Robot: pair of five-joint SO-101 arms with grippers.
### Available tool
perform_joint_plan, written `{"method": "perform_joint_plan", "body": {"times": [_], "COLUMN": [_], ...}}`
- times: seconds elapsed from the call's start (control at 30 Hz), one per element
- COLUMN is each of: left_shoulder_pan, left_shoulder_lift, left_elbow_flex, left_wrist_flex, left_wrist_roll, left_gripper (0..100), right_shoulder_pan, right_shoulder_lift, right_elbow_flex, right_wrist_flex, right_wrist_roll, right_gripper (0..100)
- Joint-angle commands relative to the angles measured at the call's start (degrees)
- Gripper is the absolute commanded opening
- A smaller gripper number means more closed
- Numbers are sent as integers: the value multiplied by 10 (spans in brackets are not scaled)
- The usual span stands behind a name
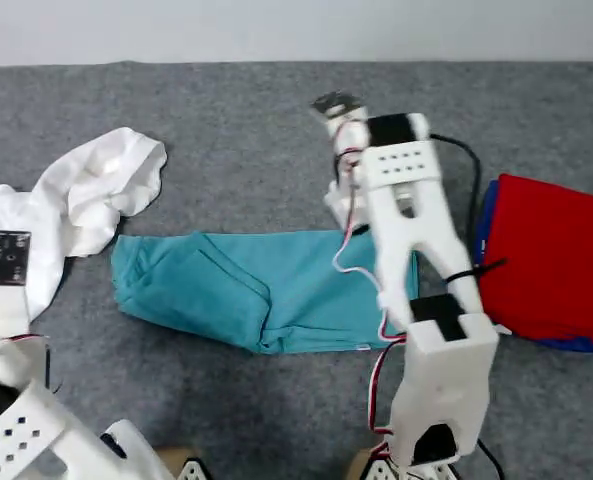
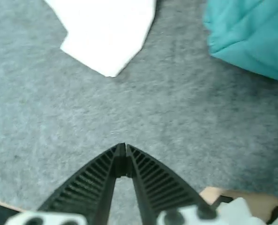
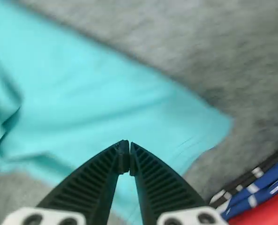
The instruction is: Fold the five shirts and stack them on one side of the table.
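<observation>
Two jaw pairs are clenched on nothing. The teal shirt [image 1: 241,288] is laid mid-table, seemingly half-folded, beneath the right gripper [image 3: 124,159]; next, its end should be grasped and folded over.

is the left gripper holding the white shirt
No, the left gripper is shut on nothing above the grey table, apart from the white shirt.
</observation>
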Motion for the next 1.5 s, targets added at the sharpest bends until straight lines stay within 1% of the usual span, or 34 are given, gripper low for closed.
{"method": "perform_joint_plan", "body": {"times": [0.0,0.17,0.23,0.33,0.57,0.77,0.83,0.87,0.97,1.03,1.27,1.4,1.47], "left_shoulder_pan": [31,40,39,39,38,38,38,38,38,38,38,38,38], "left_shoulder_lift": [-7,-7,-8,-8,-8,-8,-8,-10,-9,-8,-8,-8,-8], "left_elbow_flex": [2,2,2,3,3,10,22,29,31,30,32,32,32], "left_wrist_flex": [-4,-3,-2,-2,-2,-4,-4,-4,-5,-5,-5,-5,-5], "left_wrist_roll": [32,44,44,44,44,43,42,42,42,42,42,42,42], "left_gripper": [7,7,7,7,6,6,6,6,6,6,6,6,6], "right_shoulder_pan": [46,102,110,106,55,49,53,55,73,77,73,61,49], "right_shoulder_lift": [39,120,139,125,9,-24,-24,-22,-28,-25,9,40,55], "right_elbow_flex": [-4,-4,-7,-7,-7,-4,-4,-3,30,50,98,98,99], "right_wrist_flex": [-56,-93,-105,-103,-30,54,88,102,102,95,26,9,7], "right_wrist_roll": [-2,-2,-2,-2,-7,-9,-30,-40,-65,-74,-76,-80,-94], "right_gripper": [10,10,10,10,10,18,54,94,231,273,276,275,275]}}
